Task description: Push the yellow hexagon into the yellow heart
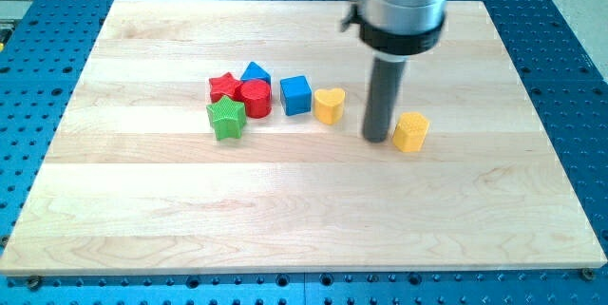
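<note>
Here, item one: yellow hexagon (411,132), right of the table's centre, resting flat on the wood. Its left edge is in plain view beside the rod, but whether the two touch cannot be told. Item two: yellow heart (329,105), at roughly 10 o'clock from the hexagon, apart from it, with the rod standing between them.

Item three: my tip (377,139), the lower end of a straight dark rod, upright, hanging from a wide silver and black housing whose top is cut off by the view's upper edge. No fingers: the rod holds nothing. The tip sits just beside the hexagon at its 9 o'clock, and at about 4 o'clock from the heart.

Item four: blue cube (295,95), just beside the heart at its 9 o'clock. Further on, a tight cluster: red cylinder (255,98), blue triangle (255,72) half hidden behind it, red star (223,86), green star (226,118).

Item five: wooden table (285,210), on a blue perforated base (38,39).
</note>
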You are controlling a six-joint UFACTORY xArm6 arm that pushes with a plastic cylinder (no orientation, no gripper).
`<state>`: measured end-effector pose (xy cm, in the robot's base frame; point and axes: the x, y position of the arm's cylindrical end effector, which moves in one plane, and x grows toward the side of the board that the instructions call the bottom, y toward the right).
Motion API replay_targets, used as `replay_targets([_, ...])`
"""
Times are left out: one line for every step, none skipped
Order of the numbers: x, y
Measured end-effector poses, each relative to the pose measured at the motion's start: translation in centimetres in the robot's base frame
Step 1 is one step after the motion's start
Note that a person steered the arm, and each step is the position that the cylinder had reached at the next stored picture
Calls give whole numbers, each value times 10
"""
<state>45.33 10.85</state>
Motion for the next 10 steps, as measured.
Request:
replay_targets([-31, 2])
replay_targets([-46, -17])
replay_targets([-18, -73])
replay_targets([-1, -105])
replay_targets([13, -120])
replay_targets([36, -121])
replay_targets([37, -131])
replay_targets([38, -134])
replay_targets([69, -94])
replay_targets([81, -11])
